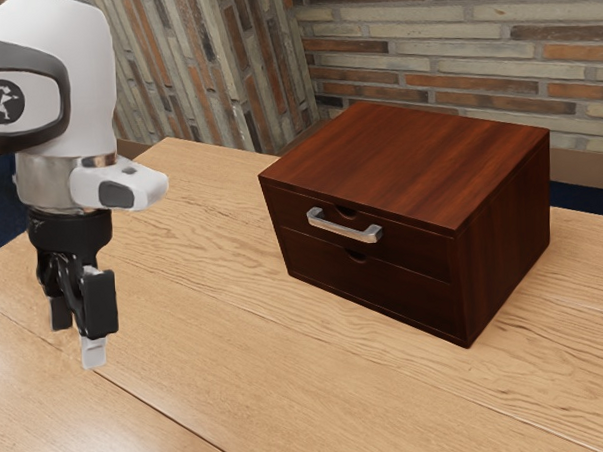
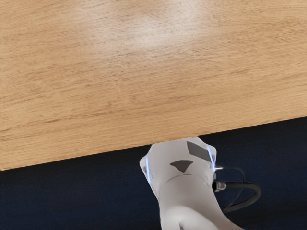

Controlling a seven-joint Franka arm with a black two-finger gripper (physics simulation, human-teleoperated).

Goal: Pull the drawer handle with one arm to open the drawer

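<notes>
The step in hand is the approach. The fingers hang well apart from the drawer handle, and the drawer sits flush in the front of the cabinet, shut.

To do this well, the hand should travel toward the exterior view's right and toward the far side of the worktop, settling level with the handle. It should also turn from pointing down to facing the cabinet front, so the fingers can close across the thin section of the bar, one above and one below.

The handle is a slim silver bar standing off the upper drawer front, with a shallow scoop behind it. I judge the middle of the bar the best place to hold, so the force runs straight and the drawer does not bind on one side. The pull should go squarely out from the front, along the drawer's own travel, and build gently. I cannot tell whether the cabinet is fixed down, and a jerk might drag the whole box.

The arm stands at the exterior view's left. Its wrist is bent so the hand points straight down over the near left part of the worktop, above the wood and not touching it. The fingers stand moderately apart with nothing between them. In the wrist view, bare worktop lies beneath the hand, and a white link of the arm shows past its edge.
</notes>
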